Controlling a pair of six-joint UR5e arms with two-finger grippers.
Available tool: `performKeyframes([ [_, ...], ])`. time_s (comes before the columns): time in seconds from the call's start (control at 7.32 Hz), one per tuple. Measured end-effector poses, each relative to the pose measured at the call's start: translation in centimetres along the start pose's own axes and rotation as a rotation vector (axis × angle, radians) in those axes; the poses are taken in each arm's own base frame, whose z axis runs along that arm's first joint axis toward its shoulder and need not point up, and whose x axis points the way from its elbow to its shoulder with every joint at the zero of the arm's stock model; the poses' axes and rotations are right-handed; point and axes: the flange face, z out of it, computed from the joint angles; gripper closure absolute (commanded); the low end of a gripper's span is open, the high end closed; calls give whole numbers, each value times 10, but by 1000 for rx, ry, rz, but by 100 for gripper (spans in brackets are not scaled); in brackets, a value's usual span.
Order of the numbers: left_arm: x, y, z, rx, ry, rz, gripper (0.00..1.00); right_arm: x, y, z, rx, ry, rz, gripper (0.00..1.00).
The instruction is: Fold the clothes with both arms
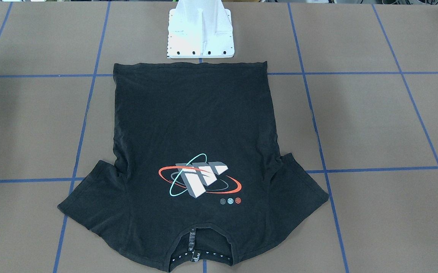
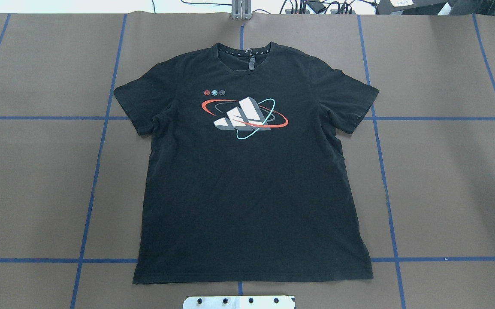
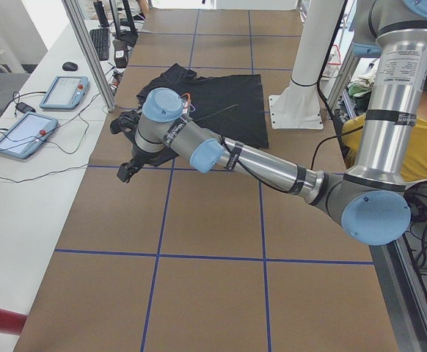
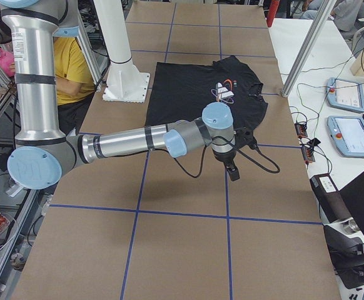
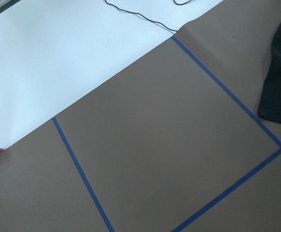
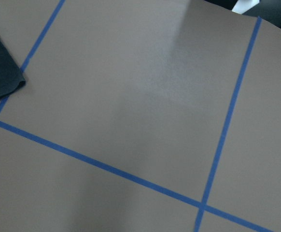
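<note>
One black T-shirt [image 2: 247, 189] lies flat, logo up, in the middle of the table [image 2: 445, 180], looks soft, light and floppy, best pinched at its hem corners, while the left end effector [image 3: 127, 173] and right end effector [image 4: 232, 173] hang beside it, both open.

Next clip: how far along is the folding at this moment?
Done: nothing. The T-shirt lies flat, fully spread and unfolded, logo up. In hand: nothing. The left claw and right claw hang out beyond the shirt's sides, and no cloth is lifted. Both claws are open. Left: every fold.
</note>
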Motion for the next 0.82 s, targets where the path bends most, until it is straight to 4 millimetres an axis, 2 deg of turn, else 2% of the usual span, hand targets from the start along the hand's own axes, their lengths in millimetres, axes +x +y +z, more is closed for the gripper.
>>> performKeyframes([
  [0.14,19,-10,21,9,32,0,0,-23,-32,14,-5,-20,17,0],
  [0.27,37,-16,48,8,70,-19,0,-55,-66,31,-14,-44,59,0],
  [0.55,58,-27,94,20,130,-84,0,-123,-128,64,-34,-75,168,1],
  [0.68,63,-31,109,35,143,-102,0,-155,-153,77,-38,-73,217,2],
  [0.82,67,-34,118,50,142,-118,0,-182,-168,88,-32,-69,257,2],
])
